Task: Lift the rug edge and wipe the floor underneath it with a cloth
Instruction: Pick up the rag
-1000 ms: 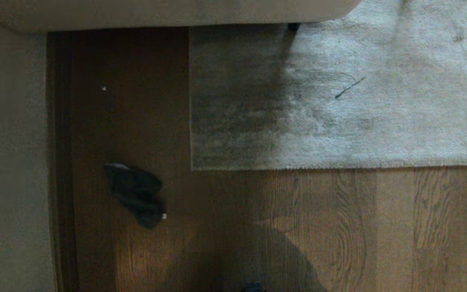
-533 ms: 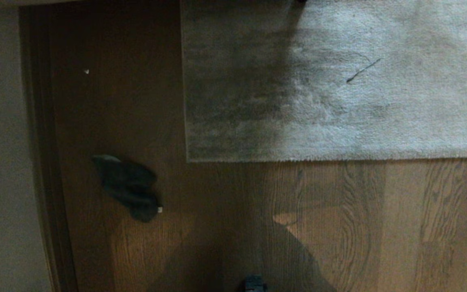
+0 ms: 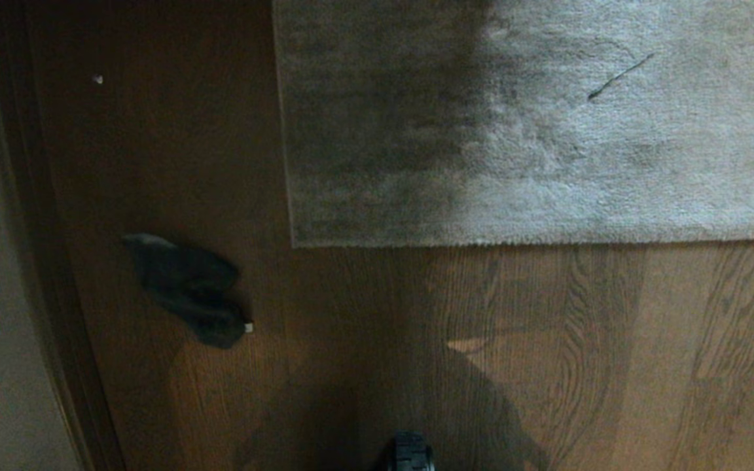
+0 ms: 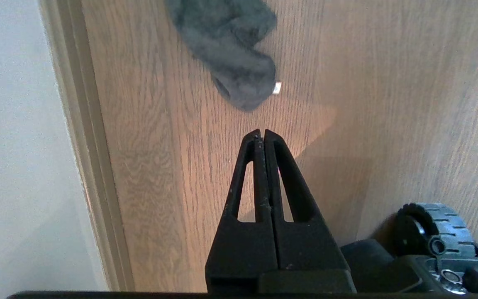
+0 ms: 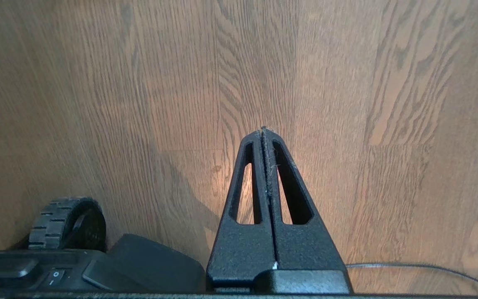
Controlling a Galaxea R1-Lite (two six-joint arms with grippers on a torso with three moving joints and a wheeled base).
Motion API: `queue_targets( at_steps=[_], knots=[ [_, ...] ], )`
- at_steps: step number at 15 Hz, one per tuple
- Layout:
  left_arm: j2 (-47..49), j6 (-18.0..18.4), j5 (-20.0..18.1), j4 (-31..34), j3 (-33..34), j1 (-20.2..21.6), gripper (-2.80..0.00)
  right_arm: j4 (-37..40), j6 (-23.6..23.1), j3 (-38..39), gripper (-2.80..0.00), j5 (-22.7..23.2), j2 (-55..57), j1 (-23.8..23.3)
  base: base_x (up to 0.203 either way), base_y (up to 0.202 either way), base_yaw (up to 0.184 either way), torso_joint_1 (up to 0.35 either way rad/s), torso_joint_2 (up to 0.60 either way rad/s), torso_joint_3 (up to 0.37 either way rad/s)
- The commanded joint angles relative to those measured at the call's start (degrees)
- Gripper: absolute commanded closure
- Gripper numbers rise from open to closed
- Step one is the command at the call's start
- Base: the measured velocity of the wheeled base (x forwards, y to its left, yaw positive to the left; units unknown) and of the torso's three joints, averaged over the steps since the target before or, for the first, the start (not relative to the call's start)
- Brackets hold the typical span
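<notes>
Across the upper right of the head view lies the grey rug, flat on the floor; the rug edge runs straight from the right border of the frame leftward to a square corner left of centre, then turns up along a second straight border. Left of that corner a broad strip of bare boards reaches to a dark baseboard and pale wall at the far left. The cloth lies crumpled on that strip, left of and below the corner, well apart from the rug and near the baseboard. Below the rug edge the boards stretch open to the bottom of the frame, where a dark wheel of the base shows.

Neither arm appears in the head view. In its wrist view the left tool has its fingers pressed together, holding nothing, above bare boards with the cloth just beyond the tips. The right tool is likewise closed and empty over open floor.
</notes>
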Motion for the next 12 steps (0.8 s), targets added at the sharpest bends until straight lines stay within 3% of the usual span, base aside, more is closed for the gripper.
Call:
queue_targets(
  at_steps=[1, 12],
  knots=[
    [0.0, -0.12, 0.15, 0.01, 0.01, 0.0, 0.0, 0.0, 0.02, 0.0, 0.0, 0.0, 0.06, 0.01, 0.0, 0.0, 0.0, -0.001, 0.0, -0.154],
    [0.0, -0.47, 0.15, 0.01, 0.01, 0.0, 0.0, 0.0, 0.02, 0.0, 0.0, 0.0, 0.06, -0.07, 0.0, 0.0, 0.0, 0.0, 0.0, -0.017]
  ],
)
